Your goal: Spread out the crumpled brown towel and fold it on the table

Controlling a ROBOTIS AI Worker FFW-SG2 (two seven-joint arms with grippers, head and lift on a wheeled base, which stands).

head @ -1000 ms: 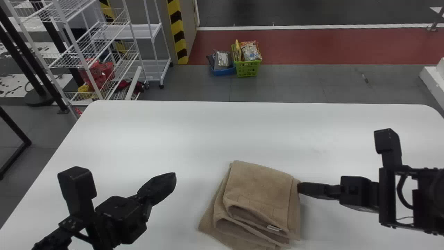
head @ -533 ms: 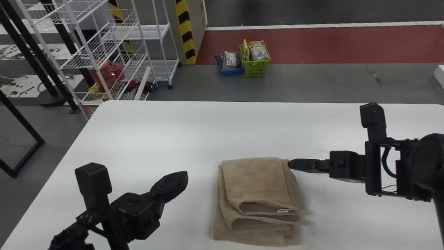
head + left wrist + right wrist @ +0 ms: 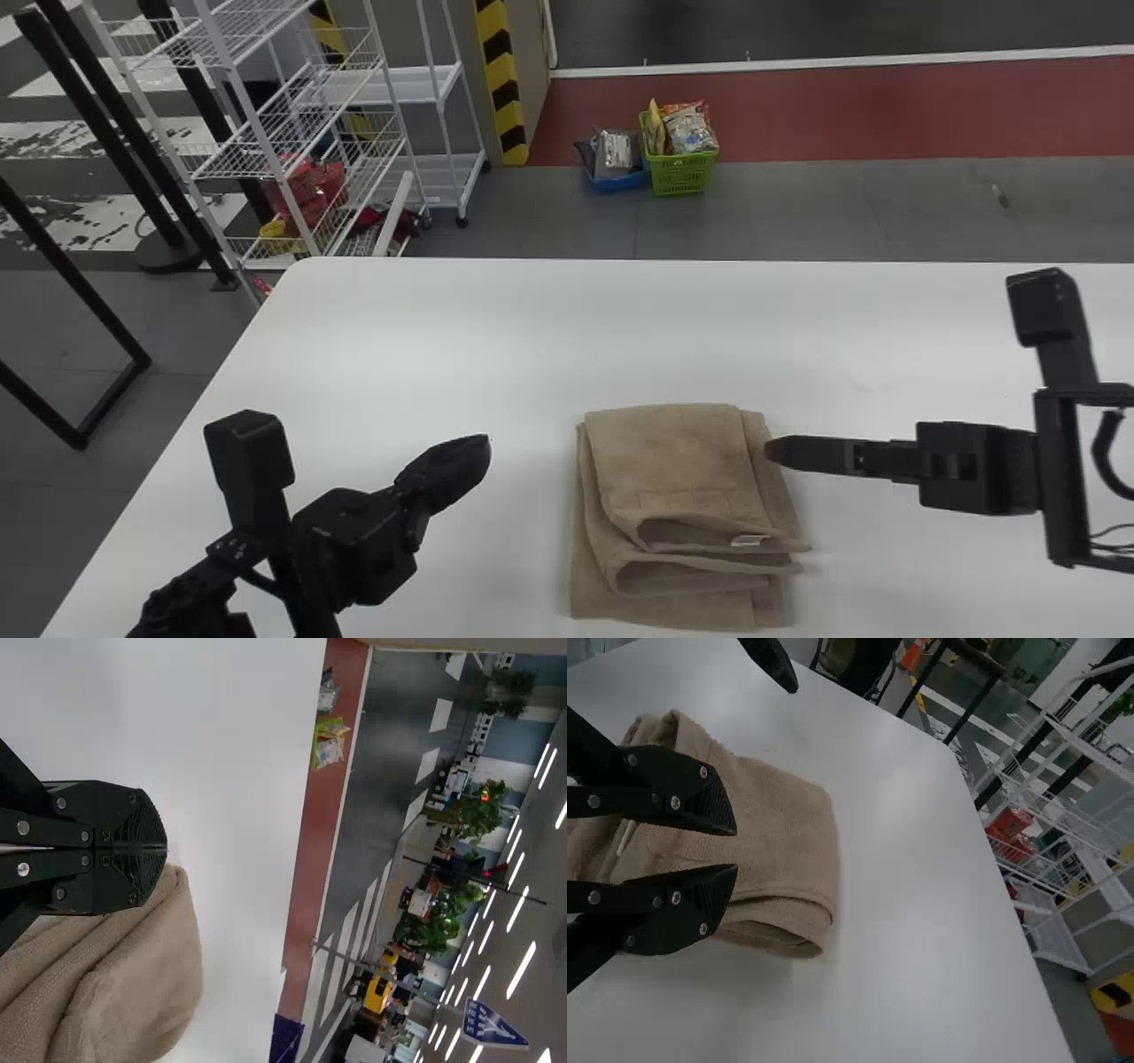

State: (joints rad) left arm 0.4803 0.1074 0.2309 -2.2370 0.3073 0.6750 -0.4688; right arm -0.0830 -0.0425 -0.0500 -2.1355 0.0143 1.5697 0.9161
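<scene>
The brown towel (image 3: 678, 470) lies folded in stacked layers near the table's front, with a small white tag at its near right corner. My right gripper (image 3: 769, 449) is at the towel's right edge; in the right wrist view the right gripper (image 3: 735, 849) stands open, its fingers apart in front of the towel (image 3: 780, 824). Left of the towel, separated from it by bare table, my left gripper (image 3: 485, 443) holds still. The left wrist view has the left gripper (image 3: 165, 847) shut, its fingertips together, with the towel (image 3: 142, 974) beyond.
The white table (image 3: 443, 337) extends around the towel. Past its far edge, a green basket (image 3: 682, 173) and a blue one (image 3: 617, 182) stand on the floor. A white wire rack (image 3: 292, 133) is at the back left.
The towel has turned straighter relative to the table edge. My right gripper moved away from me along the towel's right side, then came back a little. The head view has shifted slightly.
</scene>
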